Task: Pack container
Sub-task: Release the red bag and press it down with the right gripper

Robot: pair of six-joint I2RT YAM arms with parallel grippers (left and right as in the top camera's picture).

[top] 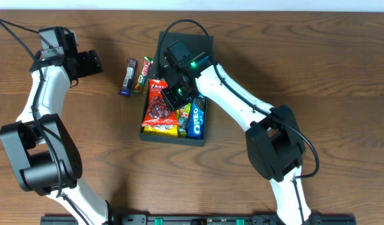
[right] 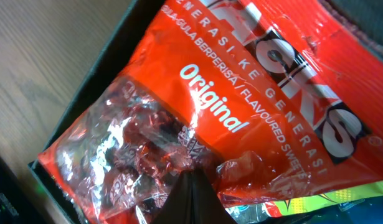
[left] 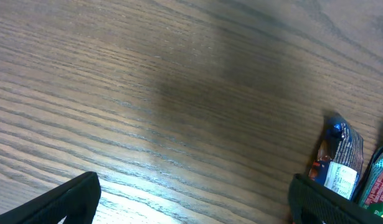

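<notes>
The dark teal-green container (top: 173, 139) stands open at the table's middle, with its lid (top: 187, 42) lying flat behind it. Inside are a red candy bag (top: 158, 107), a blue Oreo pack (top: 196, 119) and a yellow packet (top: 160, 130). My right gripper (top: 174, 95) is over the box. In the right wrist view its fingers (right: 192, 177) are pressed together on the crinkled film of the red candy bag (right: 241, 93), beside the container wall (right: 94, 65). My left gripper (top: 95, 62) is open and empty above bare wood (left: 194, 199).
A purple snack bar (top: 128, 77) and a green-and-red bar (top: 142, 75) lie on the table just left of the container. Both bars show at the right edge of the left wrist view, the purple one (left: 338, 158) and the green-and-red one (left: 378, 180).
</notes>
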